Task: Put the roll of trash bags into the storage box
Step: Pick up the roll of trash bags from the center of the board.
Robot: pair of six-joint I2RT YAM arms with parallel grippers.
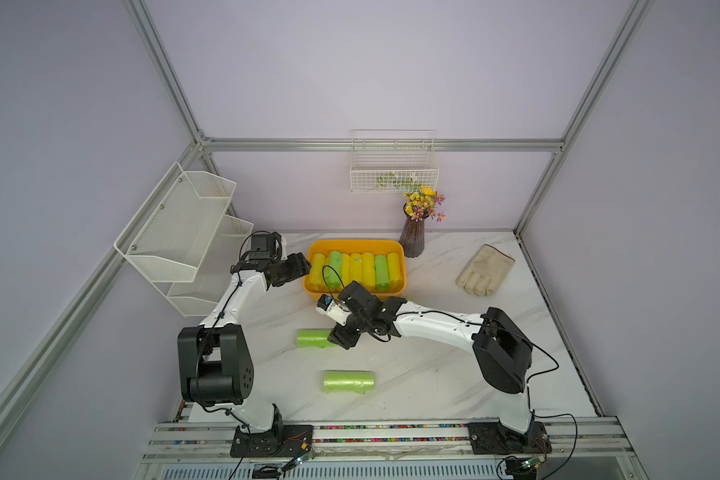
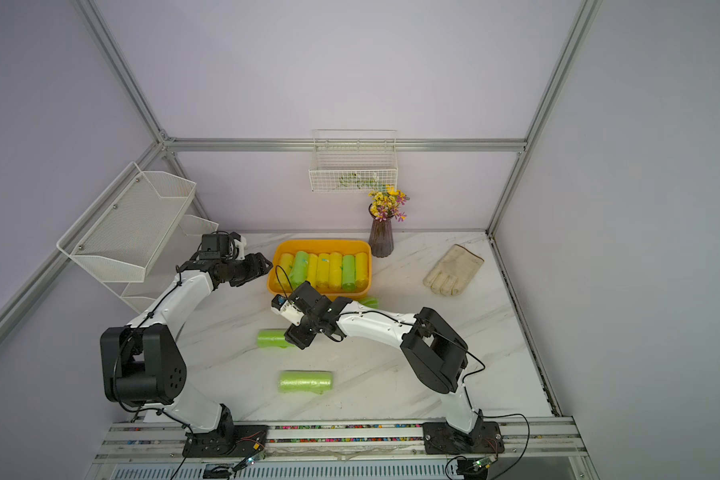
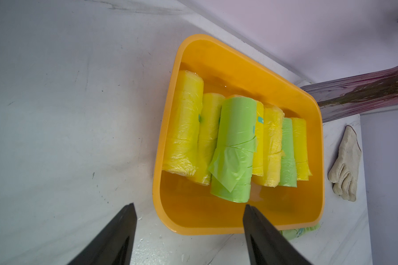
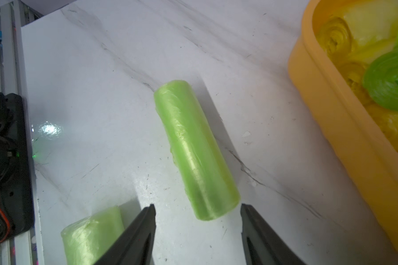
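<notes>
Trash-bag roll [image 4: 193, 149], a pale green cylinder of thin, crinkly film, is what I am after; by size, though, everything else comes first. White marble-look tabletop [image 1: 433, 365] is smooth and glossy, so a nudged cylinder could roll off across it. Shallow orange-yellow plastic storage box [image 1: 356, 242], with rounded corners and a low rim, is crowded with yellow and green rolls [image 3: 186, 124] lying side by side, one riding on top with a loose flap. Another laid there may sit high and tumble over the rim.

My roll lies on the table on the arm-base side of the box, clear of its wall. A second green roll [image 1: 348, 381] lies farther from the box.

My right pincer [image 4: 197, 206] hangs spread around one end of my roll, gripping nothing. Pinched that near the end, the slick film could slip or the roll could swing. My left pincer [image 3: 189, 204], also spread and empty, hovers at the box's short end, where I judge we could collide.
</notes>
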